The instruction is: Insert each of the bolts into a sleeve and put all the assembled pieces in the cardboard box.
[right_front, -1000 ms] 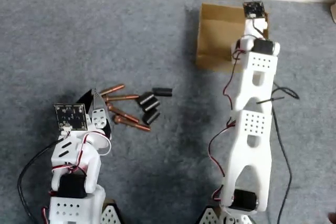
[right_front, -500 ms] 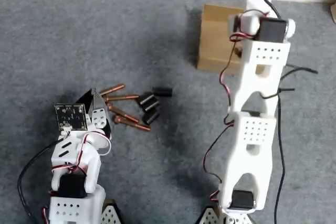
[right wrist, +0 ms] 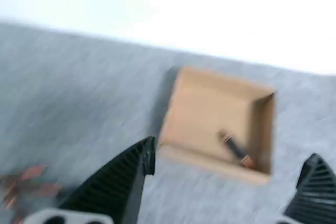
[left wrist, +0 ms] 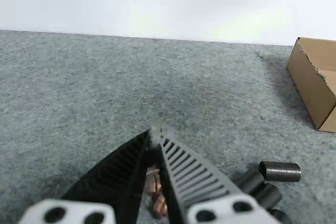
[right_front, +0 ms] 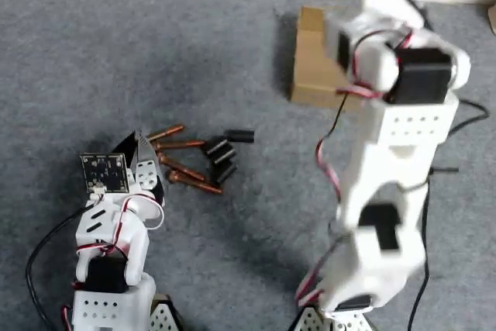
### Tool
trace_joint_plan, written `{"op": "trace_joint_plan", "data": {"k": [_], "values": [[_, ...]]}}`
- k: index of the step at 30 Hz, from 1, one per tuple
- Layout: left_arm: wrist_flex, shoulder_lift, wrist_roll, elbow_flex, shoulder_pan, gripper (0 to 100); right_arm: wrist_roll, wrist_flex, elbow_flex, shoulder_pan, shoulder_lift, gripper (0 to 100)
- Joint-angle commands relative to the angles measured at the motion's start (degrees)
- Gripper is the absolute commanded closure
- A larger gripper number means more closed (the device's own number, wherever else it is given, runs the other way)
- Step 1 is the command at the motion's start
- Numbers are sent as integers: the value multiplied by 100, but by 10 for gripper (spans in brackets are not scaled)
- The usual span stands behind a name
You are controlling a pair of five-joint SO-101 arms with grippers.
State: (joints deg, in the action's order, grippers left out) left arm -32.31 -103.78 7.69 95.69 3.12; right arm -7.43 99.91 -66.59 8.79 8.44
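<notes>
My left gripper point(left wrist: 155, 138) is low over the grey carpet point(right_front: 232, 52), its two ribbed fingers pressed together at the tips and pinching nothing. Through the thin slit between the fingers I see copper bolts point(right_front: 183, 145) lying on the carpet under the gripper. From above, four of these bolts lie loose just beside its tip, on the side toward my other arm, some of them touching each other. Just past the bolts, farther from this gripper, is a small cluster of black sleeves point(right_front: 219, 149), touching or nearly touching one another. One lone sleeve point(left wrist: 280, 171) lies a little apart from that cluster, on the side away from the gripper.

My right gripper point(right wrist: 231, 153) is held high with its fingers spread wide, gripping nothing. The cardboard box point(right wrist: 210, 163) sits open-topped on the carpet below and ahead of it, framed between the two fingertips. Inside the box, one assembled piece point(right wrist: 236, 149), a bolt in a dark sleeve with copper showing at both ends, lies slantwise on the floor. The box is well apart from my left gripper.
</notes>
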Motion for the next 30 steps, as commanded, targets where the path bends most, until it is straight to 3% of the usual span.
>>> {"op": "trace_joint_plan", "data": {"k": [1, 3, 6, 13, 17, 30], "values": [[88, -75, -35, -40, 40, 989, 9, 84, 3538, 1077, -2299, 610], [88, -75, -35, -48, 48, 989, -97, -145, 5077, 1552, -3073, 610], [88, -75, -35, -48, 48, 989, -844, -1015, 7442, 1974, -4189, 610], [88, -75, -35, -57, 57, 989, -2418, -3240, 11521, 2105, -5736, 610], [97, -75, -35, -57, 57, 989, -2760, -3407, 11714, 2299, -5349, 610], [88, -75, -35, -154, 215, 989, -3042, -3767, 9024, 2642, -2141, 610]]}}
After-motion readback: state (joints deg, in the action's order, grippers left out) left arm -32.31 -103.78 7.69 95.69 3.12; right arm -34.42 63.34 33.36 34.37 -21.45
